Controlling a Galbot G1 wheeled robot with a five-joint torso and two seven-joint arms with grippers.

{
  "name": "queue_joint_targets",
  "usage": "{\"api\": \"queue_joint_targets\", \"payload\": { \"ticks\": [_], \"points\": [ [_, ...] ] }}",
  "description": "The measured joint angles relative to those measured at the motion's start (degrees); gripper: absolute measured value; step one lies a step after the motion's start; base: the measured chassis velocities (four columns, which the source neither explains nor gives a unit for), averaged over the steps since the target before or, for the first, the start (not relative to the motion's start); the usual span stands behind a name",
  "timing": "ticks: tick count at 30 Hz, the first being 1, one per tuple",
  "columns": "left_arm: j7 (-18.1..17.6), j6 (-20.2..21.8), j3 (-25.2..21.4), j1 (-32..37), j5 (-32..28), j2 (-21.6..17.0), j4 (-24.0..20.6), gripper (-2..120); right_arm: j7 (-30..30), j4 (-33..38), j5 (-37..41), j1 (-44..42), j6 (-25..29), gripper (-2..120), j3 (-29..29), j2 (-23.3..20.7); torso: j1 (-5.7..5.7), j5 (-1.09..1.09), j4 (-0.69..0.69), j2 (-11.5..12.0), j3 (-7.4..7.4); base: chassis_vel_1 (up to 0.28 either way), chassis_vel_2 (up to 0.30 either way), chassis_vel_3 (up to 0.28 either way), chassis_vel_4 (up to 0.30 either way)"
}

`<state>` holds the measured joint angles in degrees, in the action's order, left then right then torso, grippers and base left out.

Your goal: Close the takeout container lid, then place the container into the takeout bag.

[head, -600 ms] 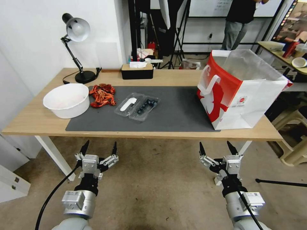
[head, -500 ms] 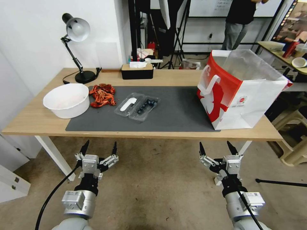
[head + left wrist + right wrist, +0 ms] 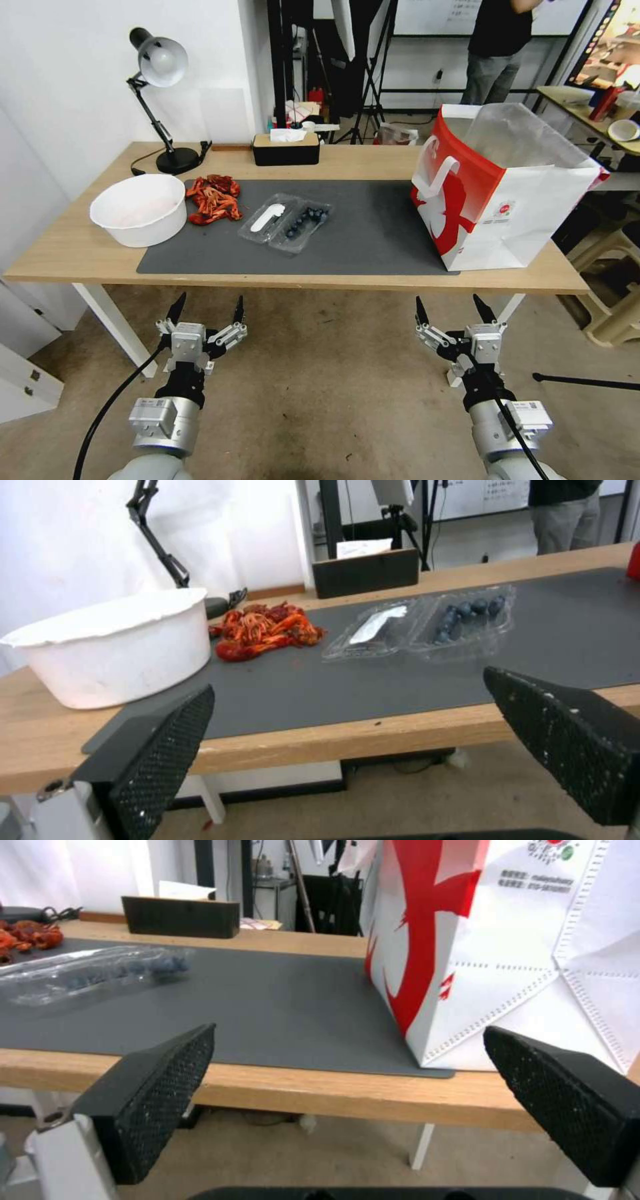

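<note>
So both pincers, the left pincer (image 3: 206,309) and right pincer (image 3: 452,307), hung wide open and empty in front of the table (image 3: 80,250). The lid (image 3: 268,218) lay flat at nine o'clock of the berries; it should be tipped over gently.

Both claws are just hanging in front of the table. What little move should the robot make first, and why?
Probably move the left gripper toward the lid. The container lies open on the mat, lid flat beside the berries, and nearer the left arm. Both grippers, the right gripper too, hang open in front of the table edge, touching nothing. The bag comes later.
</note>
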<state>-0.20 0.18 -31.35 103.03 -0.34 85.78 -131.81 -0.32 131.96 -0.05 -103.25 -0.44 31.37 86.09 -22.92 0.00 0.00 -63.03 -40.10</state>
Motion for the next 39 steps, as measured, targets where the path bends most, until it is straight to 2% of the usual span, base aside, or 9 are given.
{"api": "queue_joint_targets", "payload": {
  "ticks": [2, 5, 6, 8, 9, 10, 13, 17, 39],
  "points": [
    [-0.79, 0.64, 0.47, -0.28, -0.87, -0.50, -0.19, 100, -1.25, 0.72, -0.47, -0.49, -1.52, 100, -0.50, 0.62, 0.00, 0.00, 0.03, 0.00, 0.00, 0.000, 0.000, 0.000, 0.000],
    [-5.73, 4.73, 3.81, -2.42, -6.44, -3.63, -1.83, 100, -6.87, 3.87, -2.57, -2.72, -7.84, 100, -3.30, 3.53, 0.00, -0.03, -0.02, 0.00, 0.00, 0.000, 0.000, 0.000, 0.000],
    [-5.73, 4.73, 3.81, -2.42, -6.44, -3.63, -1.83, 100, -6.87, 3.87, -2.57, -2.72, -7.84, 100, -3.30, 3.53, 0.00, -0.03, -0.02, 0.00, 0.00, 0.000, 0.000, 0.000, 0.000],
    [-9.01, 7.44, 6.03, -3.75, -10.14, -5.68, -2.89, 100, -7.81, 4.01, -2.81, -3.02, -8.42, 100, -3.54, 4.28, 0.00, 0.00, -0.02, 0.00, 0.00, 0.000, 0.000, 0.000, 0.000],
    [-12.12, 10.03, 8.14, -5.02, -13.66, -7.61, -3.91, 100, -8.04, 4.07, -2.82, -3.07, -8.56, 100, -3.55, 4.49, 0.00, 0.00, -0.01, 0.00, 0.00, 0.000, 0.000, 0.000, 0.000],
    [-12.12, 10.03, 8.14, -5.02, -13.66, -7.61, -3.91, 100, -8.04, 4.07, -2.82, -3.07, -8.56, 100, -3.55, 4.49, 0.00, 0.00, -0.01, 0.00, 0.00, 0.000, 0.000, 0.000, 0.000],
    [-17.48, 14.57, 11.81, -7.22, -19.93, -11.12, -5.70, 100, -8.04, 4.35, -2.78, -2.90, -8.61, 100, -3.36, 4.57, 0.00, 0.00, -0.02, 0.00, 0.00, 0.000, 0.000, 0.000, 0.000],
    [-18.75, 15.88, 12.91, -7.48, -21.62, -11.95, -6.10, 100, -7.82, 4.53, -2.66, -2.83, -8.62, 100, -3.00, 4.59, 0.00, 0.00, 0.00, 0.00, 0.00, 0.000, 0.000, 0.000, 0.000],
    [-18.80, 16.07, 12.19, -6.10, -21.11, -11.98, -6.07, 100, -6.97, 4.09, -2.55, -2.09, -8.36, 100, -2.06, 4.81, 0.00, 0.00, 0.00, 0.00, 0.00, 0.000, 0.000, 0.000, 0.000]
  ]
}}
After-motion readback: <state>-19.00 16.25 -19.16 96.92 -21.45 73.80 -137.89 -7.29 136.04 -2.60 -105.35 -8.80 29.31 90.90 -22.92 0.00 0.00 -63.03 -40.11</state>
